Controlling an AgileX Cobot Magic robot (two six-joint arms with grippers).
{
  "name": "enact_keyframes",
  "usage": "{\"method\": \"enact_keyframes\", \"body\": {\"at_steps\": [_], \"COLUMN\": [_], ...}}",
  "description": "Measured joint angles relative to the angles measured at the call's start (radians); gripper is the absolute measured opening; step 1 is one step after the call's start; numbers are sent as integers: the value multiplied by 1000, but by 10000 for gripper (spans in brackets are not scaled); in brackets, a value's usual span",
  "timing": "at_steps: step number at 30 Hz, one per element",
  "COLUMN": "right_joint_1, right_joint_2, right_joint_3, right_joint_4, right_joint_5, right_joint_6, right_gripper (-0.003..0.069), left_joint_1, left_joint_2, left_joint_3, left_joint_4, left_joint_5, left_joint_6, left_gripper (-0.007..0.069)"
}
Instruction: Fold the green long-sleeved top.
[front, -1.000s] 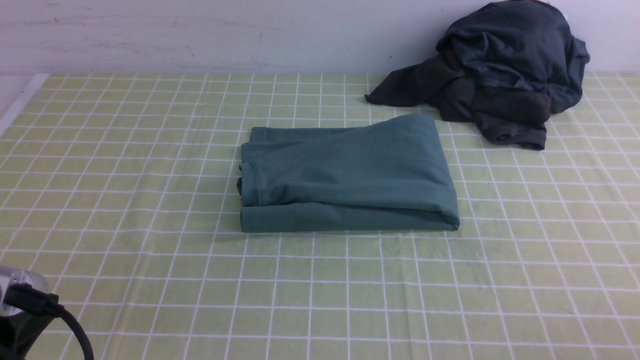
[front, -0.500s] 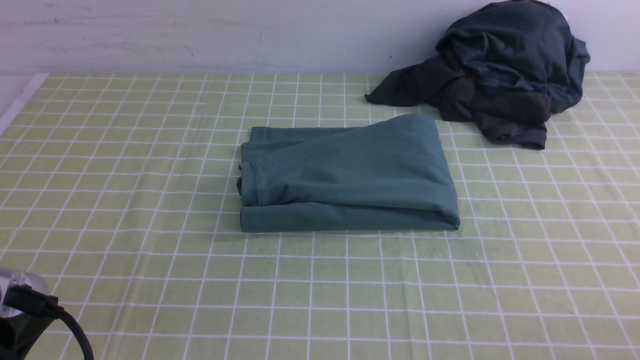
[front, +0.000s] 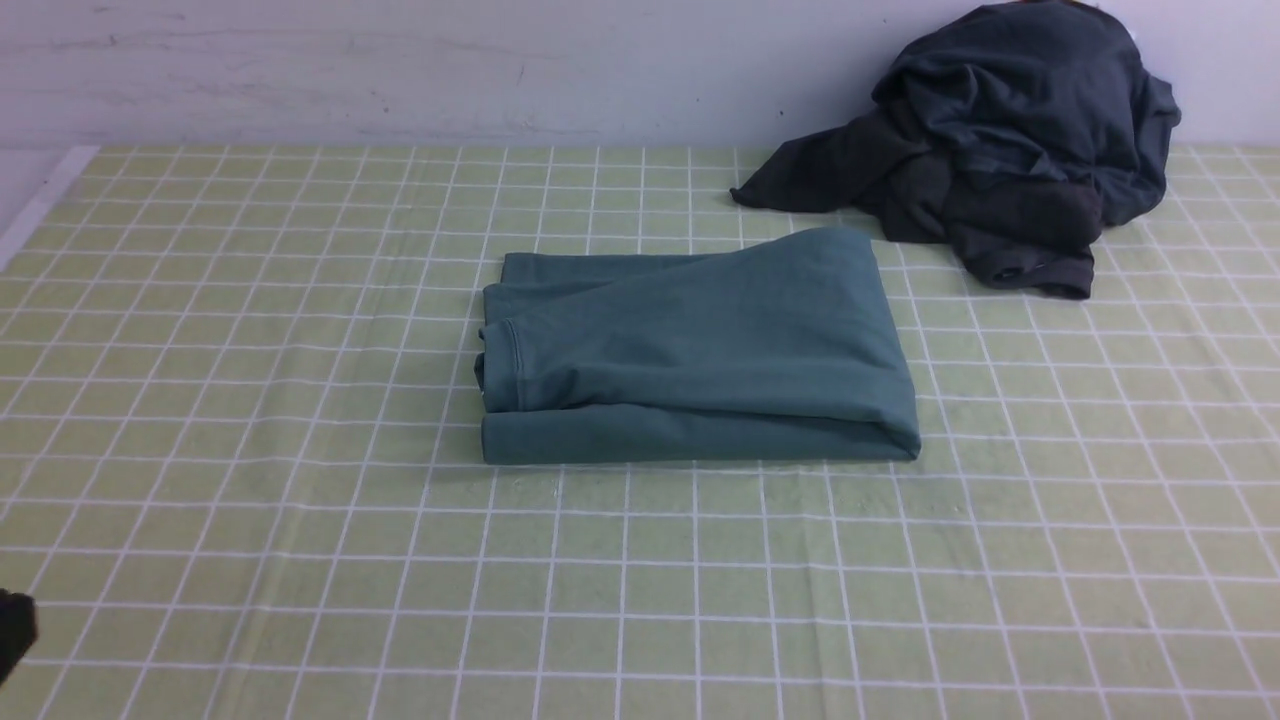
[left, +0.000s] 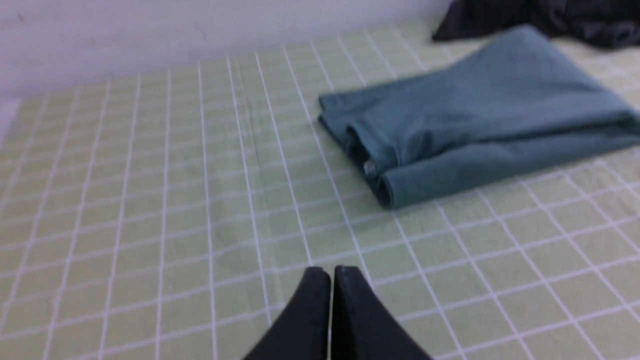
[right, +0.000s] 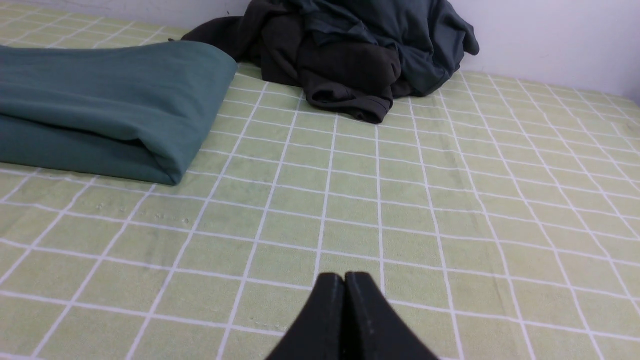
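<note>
Both grippers, left gripper (left: 332, 274) and right gripper (right: 344, 278), are closed and empty, short of the desk's (front: 640, 600) middle, where the folded green top (front: 700, 330) lies; it looks finished, so best draw back without brushing it.

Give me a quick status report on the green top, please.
Both grippers, left and right, shut, empty. Green top folded into a bundle, flat on table. Dark garments piled behind, nothing over the top.
</note>
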Motion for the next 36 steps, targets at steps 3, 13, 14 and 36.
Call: {"method": "enact_keyframes", "body": {"at_steps": [3,13,14,36], "right_joint_1": [0,0,0,0], "right_joint_2": [0,0,0,0], "right_joint_3": [0,0,0,-1], "right_joint_4": [0,0,0,0], "right_joint_5": [1,1,1,2], "right_joint_6": [0,-1,-1,-1], "right_gripper": [-14,-14,-14,-14], "left_joint_1": [0,0,0,0], "left_joint_2": [-112,-126,-126,-125], "left_joint_3": [-1,264,308,426], "left_joint_4": [65,248,255,207], "left_joint_5": [-46,-504,-545,-283], "left_joint_6": [0,-99,-114,-228], "left_gripper": [-3,-3,-3,-3]}}
